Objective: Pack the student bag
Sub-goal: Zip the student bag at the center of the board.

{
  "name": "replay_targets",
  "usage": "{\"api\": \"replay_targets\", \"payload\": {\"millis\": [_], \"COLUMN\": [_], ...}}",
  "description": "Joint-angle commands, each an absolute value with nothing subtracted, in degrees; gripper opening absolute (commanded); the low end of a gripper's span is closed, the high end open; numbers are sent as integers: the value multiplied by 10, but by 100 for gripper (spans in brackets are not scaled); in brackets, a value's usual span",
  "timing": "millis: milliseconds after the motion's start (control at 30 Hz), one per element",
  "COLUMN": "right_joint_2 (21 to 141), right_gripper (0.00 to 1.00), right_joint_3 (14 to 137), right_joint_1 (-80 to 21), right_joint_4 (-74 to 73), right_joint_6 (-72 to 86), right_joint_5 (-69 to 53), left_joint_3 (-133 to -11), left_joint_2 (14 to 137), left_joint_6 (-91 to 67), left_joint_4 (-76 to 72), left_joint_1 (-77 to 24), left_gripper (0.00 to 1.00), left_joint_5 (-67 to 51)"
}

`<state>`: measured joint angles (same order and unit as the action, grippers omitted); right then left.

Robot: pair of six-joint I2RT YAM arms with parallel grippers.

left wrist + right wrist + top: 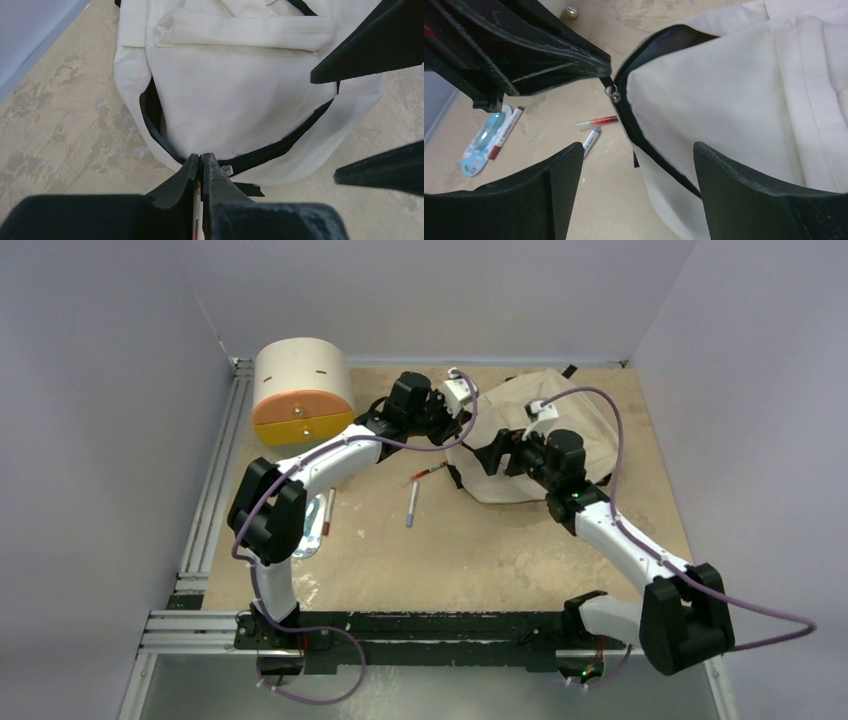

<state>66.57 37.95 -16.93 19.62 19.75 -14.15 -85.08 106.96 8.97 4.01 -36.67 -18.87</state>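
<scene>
Spread wide at the bottom of the right wrist view, the right jaws hover over the left edge of the student bag [734, 100], holding nothing. Left jaws are pressed together right at the bag's black zipper line, their tips just beside the silver zipper slider [227, 170]; whether they pinch a pull tab I cannot tell. Part of the zipper stands open. Cream and soft, the bag lies on the far right part of the surface [450, 560]. Just left of it lie a red pen [428, 472] and a blue-tipped pen [411, 505]; a drum-shaped drawer box [300, 380] sits in the far left corner.
</scene>
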Motion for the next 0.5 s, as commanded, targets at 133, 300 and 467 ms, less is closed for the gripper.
{"api": "replay_targets", "payload": {"millis": [133,300,467], "right_joint_2": [735,778,809], "right_gripper": [85,79,70], "right_joint_3": [437,445,459], "right_joint_1": [-243,-256,-271], "right_joint_4": [262,283,290], "right_joint_6": [75,54,41], "right_joint_5": [-70,-19,25], "left_joint_3": [-903,-909,-911], "left_joint_2": [1078,1084,1084], "left_joint_6": [83,72,68], "left_joint_4": [47,55,57], "left_joint_1": [-357,-357,-358], "left_gripper": [0,0,0], "left_joint_5": [-185,-193,-203]}}
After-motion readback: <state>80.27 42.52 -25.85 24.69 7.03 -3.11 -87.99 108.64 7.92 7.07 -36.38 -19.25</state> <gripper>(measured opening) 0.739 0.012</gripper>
